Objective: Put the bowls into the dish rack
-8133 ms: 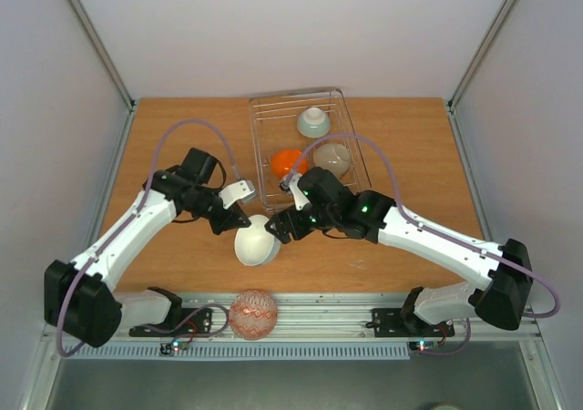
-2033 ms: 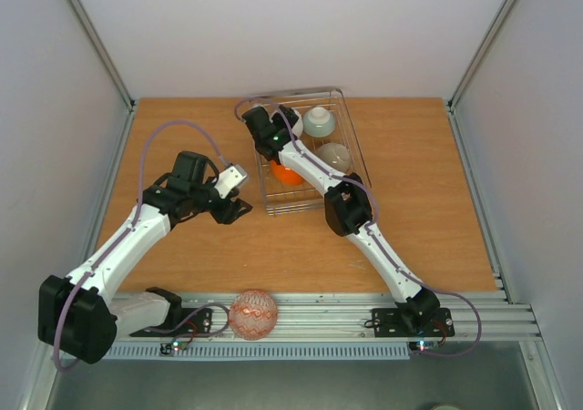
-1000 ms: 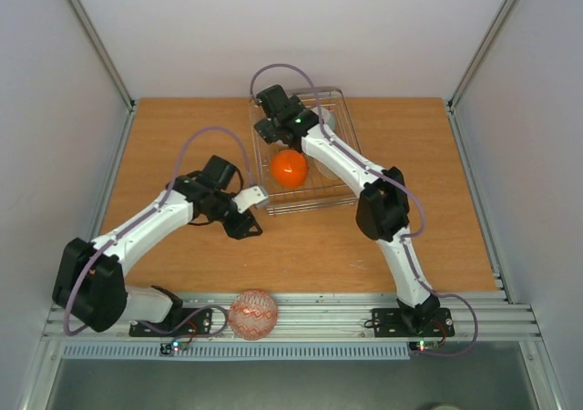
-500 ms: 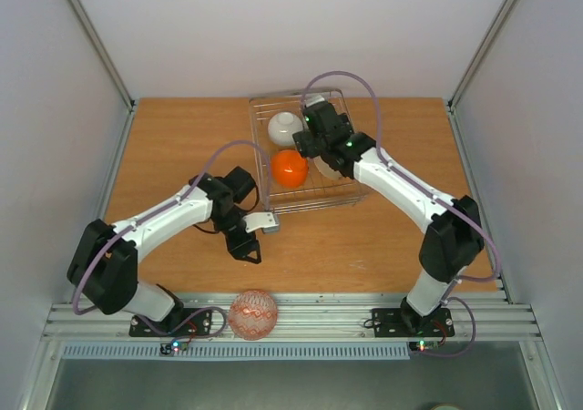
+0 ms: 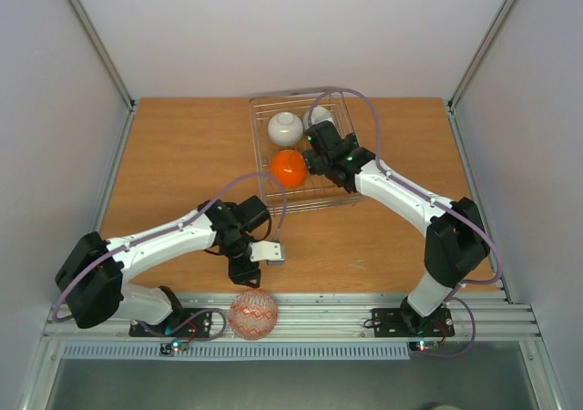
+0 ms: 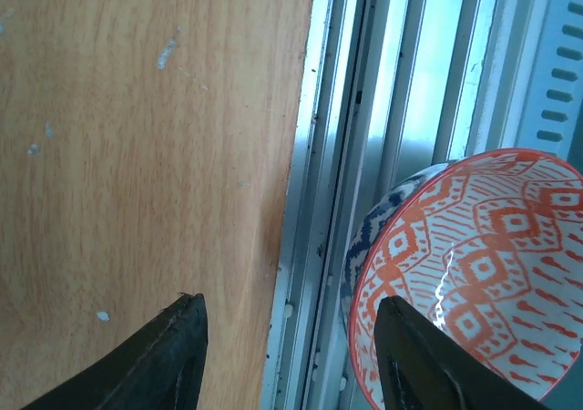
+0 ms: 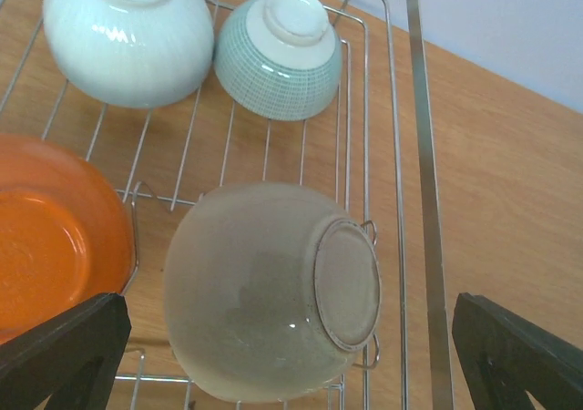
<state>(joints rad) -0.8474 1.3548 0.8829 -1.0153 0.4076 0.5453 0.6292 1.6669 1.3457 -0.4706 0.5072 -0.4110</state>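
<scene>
set the white bowl (image 5: 285, 128) upside down in the rack (image 7: 417, 128), by the orange bowl (image 5: 288, 168), beige bowl (image 7: 273, 292) and checked bowl (image 7: 278, 55) — makes four loaded. pulled the right fingers (image 5: 321, 151) back from the far corner; spread wide now, holding nothing, above the beige bowl. swung the left fingers (image 5: 258, 261) to the near edge, open and empty, near the red bowl (image 6: 474, 282). leaves only that one, resting on the rail (image 6: 410, 109) off the counter (image 5: 182, 155) — likely a rim pinch next, then a carry to the rack.
</scene>
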